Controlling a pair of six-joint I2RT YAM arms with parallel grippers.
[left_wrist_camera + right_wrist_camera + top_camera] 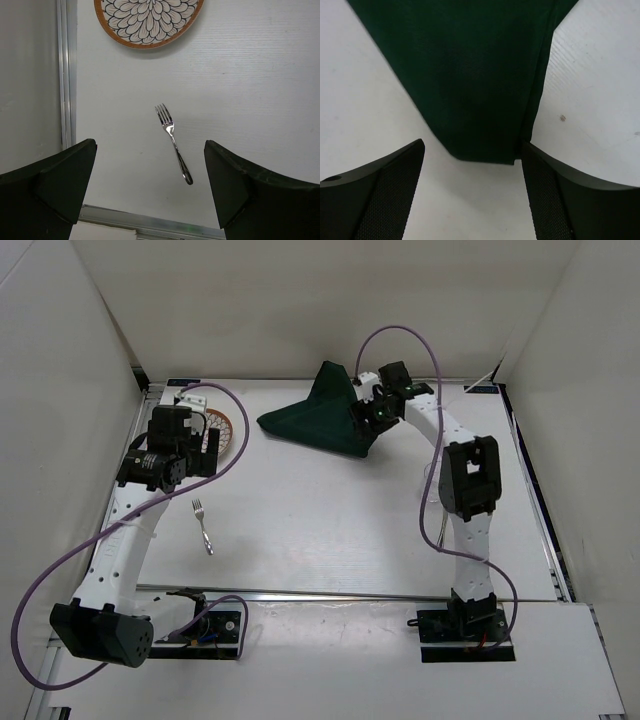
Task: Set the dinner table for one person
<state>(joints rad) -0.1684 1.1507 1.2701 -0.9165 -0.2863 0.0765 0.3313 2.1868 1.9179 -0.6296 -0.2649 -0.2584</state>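
Matte-white rectangular tabletop (330, 530) filling the walled bay: rigid, fixed, nothing to grasp. Nearest, left of centre, slim shiny steel fork (173, 142) lying flat: light, slippery, best pinched mid-handle. Above it, left pincer (150, 150) gaping, empty. Farther, orange-rimmed petal-patterned plate (148, 20), likely fragile. Farthest, crumpled dark green cloth mat (315, 415), limp; right pincer (472, 147) spread over its corner, empty.

The matte-white dinner table (340, 520) lies flat and wide. On its left part rests 1 silver fork (172, 142), tines pointing toward a round plate (148, 20) with an orange rim and a petal pattern, the 2 apart. A dark green cloth (320, 420) lies rumpled at the far middle, 1 corner peaked up.
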